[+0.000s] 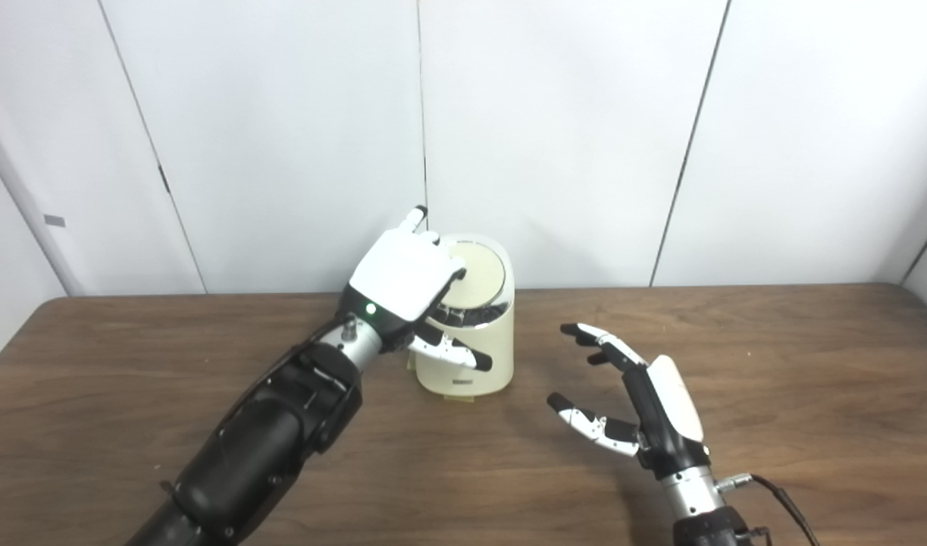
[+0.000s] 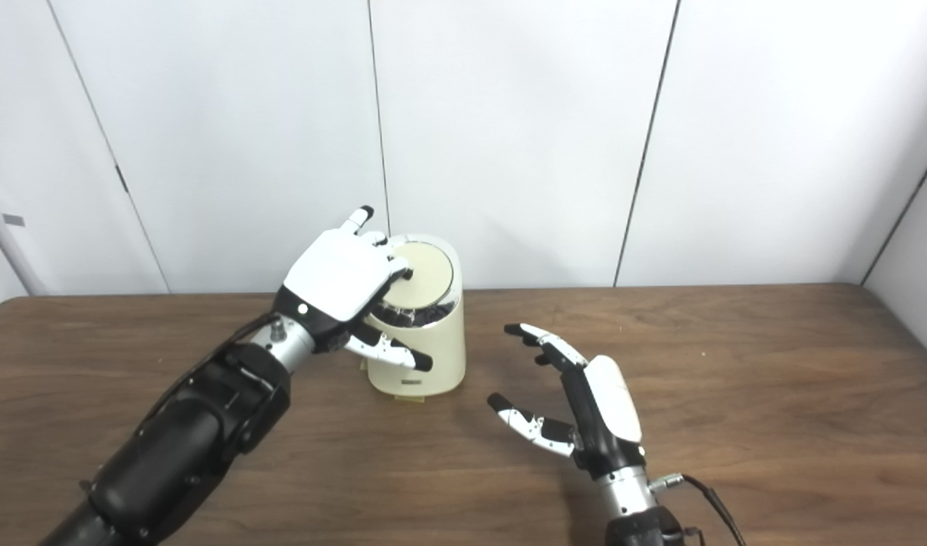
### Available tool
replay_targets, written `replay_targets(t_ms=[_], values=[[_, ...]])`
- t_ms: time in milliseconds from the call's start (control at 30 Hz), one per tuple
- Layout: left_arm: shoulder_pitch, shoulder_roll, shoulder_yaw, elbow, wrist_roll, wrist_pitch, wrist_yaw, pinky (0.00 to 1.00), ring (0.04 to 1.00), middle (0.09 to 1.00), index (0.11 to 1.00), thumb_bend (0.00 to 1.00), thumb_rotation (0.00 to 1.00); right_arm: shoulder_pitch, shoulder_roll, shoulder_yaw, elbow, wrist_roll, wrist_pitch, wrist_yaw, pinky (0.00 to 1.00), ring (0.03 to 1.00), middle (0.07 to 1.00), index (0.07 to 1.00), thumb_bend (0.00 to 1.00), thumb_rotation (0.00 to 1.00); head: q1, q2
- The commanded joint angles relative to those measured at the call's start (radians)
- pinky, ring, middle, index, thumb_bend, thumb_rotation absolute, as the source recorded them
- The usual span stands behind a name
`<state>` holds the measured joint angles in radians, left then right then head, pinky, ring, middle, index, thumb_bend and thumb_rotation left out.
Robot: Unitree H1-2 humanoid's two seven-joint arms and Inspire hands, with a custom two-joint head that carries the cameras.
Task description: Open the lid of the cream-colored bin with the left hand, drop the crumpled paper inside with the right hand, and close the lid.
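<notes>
the cream bin (image 1: 474, 334) stands at the back of the wooden counter (image 1: 774, 364), near the white wall. the left hand (image 1: 406, 277) rests over the bin's round lid (image 1: 480, 271), fingers spread and touching it, thumb beside the bin's front. the right hand (image 1: 645, 402) hovers to the right of the bin, open wide and holding nothing.

The small cream-coloured plastic bin (image 1: 471, 334) stands on the brown wooden tabletop (image 1: 774, 364), toward its back edge and just before the white panelled wall (image 1: 584, 114) behind. The robot's left hand (image 1: 406, 277) lies over the left part of the bin's round cream lid (image 1: 478, 273), its thumb before the bin's front. The right hand (image 1: 645, 402) hovers to the bin's right and nearer the front, apart from it.
</notes>
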<state>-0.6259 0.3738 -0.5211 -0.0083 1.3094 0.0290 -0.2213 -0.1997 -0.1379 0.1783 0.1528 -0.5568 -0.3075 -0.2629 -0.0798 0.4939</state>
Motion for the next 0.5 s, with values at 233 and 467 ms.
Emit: replay_targets(t_ms=[233,467], values=[[0.003,0.021,0.006,-0.010,0.022,-0.045,0.034,1.00,0.827,0.746,0.728,0.85,0.93,0.027,0.058,0.025,0.033,0.012,0.005,-0.005,0.67,0.789,0.811,0.799,0.28,0.34,-0.005,0.006],[0.011,0.032,-0.009,0.002,0.021,-0.084,0.017,1.00,0.837,0.751,0.735,0.83,0.85,0.031,0.065,0.028,0.012,0.003,0.024,-0.005,0.67,0.787,0.809,0.798,0.29,0.39,-0.013,0.020]])
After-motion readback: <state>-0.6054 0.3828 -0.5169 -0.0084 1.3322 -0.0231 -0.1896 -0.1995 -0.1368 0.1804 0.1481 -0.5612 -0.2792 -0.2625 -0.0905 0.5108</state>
